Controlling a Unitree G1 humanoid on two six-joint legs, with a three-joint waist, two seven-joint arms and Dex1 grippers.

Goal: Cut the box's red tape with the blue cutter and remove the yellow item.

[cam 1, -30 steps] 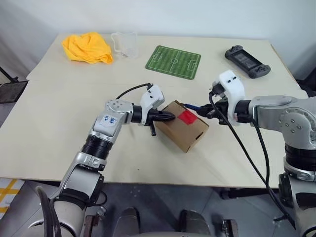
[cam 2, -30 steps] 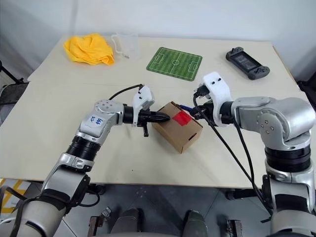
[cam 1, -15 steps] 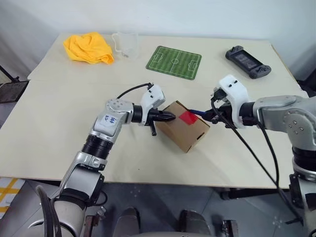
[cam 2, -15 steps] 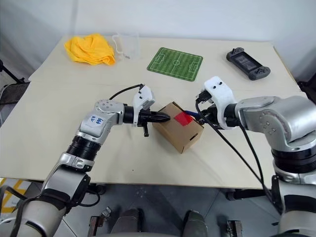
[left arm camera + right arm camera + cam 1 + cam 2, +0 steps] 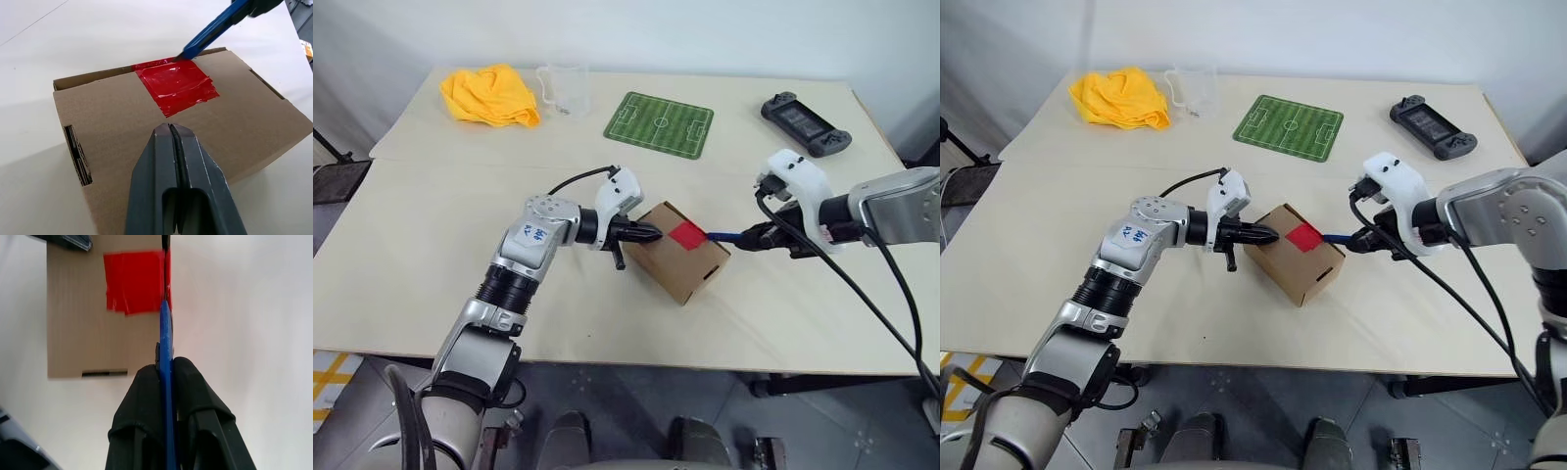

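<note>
Your left gripper [image 5: 172, 134] shut, arm reaching toward desk middle; right gripper [image 5: 166, 374] clamped on blue cutter [image 5: 166, 340].

Brown box [image 5: 683, 259], red tape [image 5: 685, 233], blue cutter [image 5: 723, 236] (black hands).

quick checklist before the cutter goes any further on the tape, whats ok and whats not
1. Cutter held: ok. The right gripper is shut on the blue cutter.
2. Tip placement: ok. The tip sits at the edge of the red tape, where the tape folds over the box rim.
3. Box braced: ok. The left gripper, shut, presses against the box top on the side away from the cutter.
4. Tape cut through: cannot tell. It looks wrinkled with no open slit.
5. Flaps: not ok. The box is closed.
6. Yellow item located: cannot tell. A yellow cloth is on the table at the far left, but the views don't show whether it is the item meant.
</note>
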